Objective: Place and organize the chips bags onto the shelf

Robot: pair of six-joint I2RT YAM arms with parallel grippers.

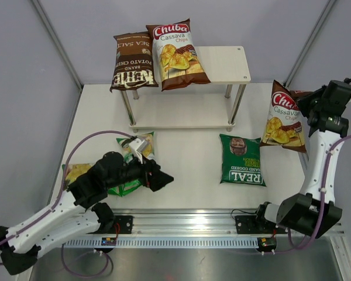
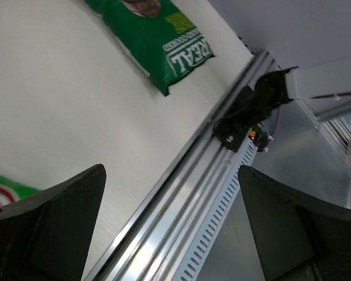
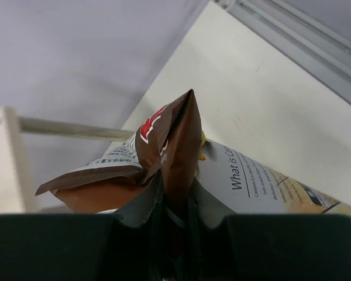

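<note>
The shelf (image 1: pixel 228 61) stands at the back with a dark brown Kettle bag (image 1: pixel 131 61) and a white-brown Chuba Cassava bag (image 1: pixel 176 54) standing on its top board. My right gripper (image 1: pixel 309 105) is shut on the brown top edge of a second Chuba Cassava bag (image 1: pixel 284 120), held up to the right of the shelf; the wrist view shows the bag (image 3: pixel 169 146) pinched between the jaws (image 3: pixel 172 228). A dark green REAL bag (image 1: pixel 242 160) lies flat mid-table. My left gripper (image 1: pixel 162 178) is open and empty, beside two light green Chuba bags (image 1: pixel 139 146) partly hidden under the arm.
An aluminium rail (image 1: pixel 181 225) runs along the near table edge, with the right arm's base (image 2: pixel 251 111) on it. Grey walls close in the left, back and right sides. The shelf's lower board (image 1: pixel 181 124) is bare where it shows.
</note>
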